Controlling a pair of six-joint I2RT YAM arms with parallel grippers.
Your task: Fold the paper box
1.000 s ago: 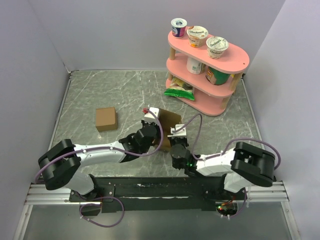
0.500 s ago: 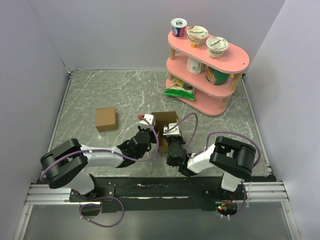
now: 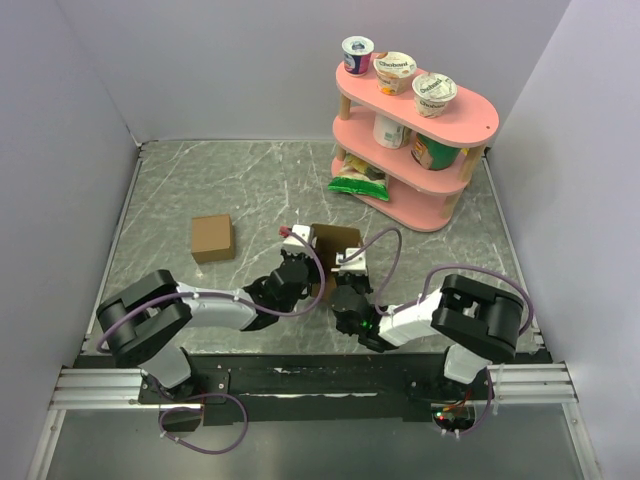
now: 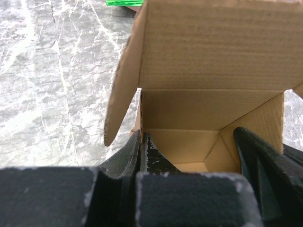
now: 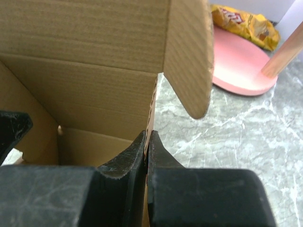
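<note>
Chg vs a sec ago: box [image 3: 338,241] is now standing squarer and more upright mid-worktop [image 3: 200,180], between the two arms, instead of lying as a tilted panel. R arm is sitting folded in much tighter, elbow drawn toward centre; L arm is also sitting closer. Over the last half sec things are barely shifting, just a slight nudge.

L tool [image 4: 141,151] is pinching the box's left wall, closed on it. R tool [image 5: 147,146] is doing the same on the right wall, wall edge sandwiched between its fingers. Each wrist view is also catching a dark finger on the opposite side of the box, prob. the other arm's.

Meaning, as I'm reading it: walls are up and being held square, but the top is still gaping open, w/ back panel standing tall and side flaps [image 4: 120,94] sticking out loose. Flap tucking and lid closing are looking not yet done.

Materials: box is brown corrugated card, matte, fine ribbing showing, flaps w/ rounded ends. Worktop is looking smooth, grey marbled w/ white veins. Fingers are black, scuffed, dusted whitish. Pink shelf [image 3: 470,125] is looking smooth w/ wooden posts. Neat brown cube [image 3: 212,238] is sitting well apart on the left.
</note>
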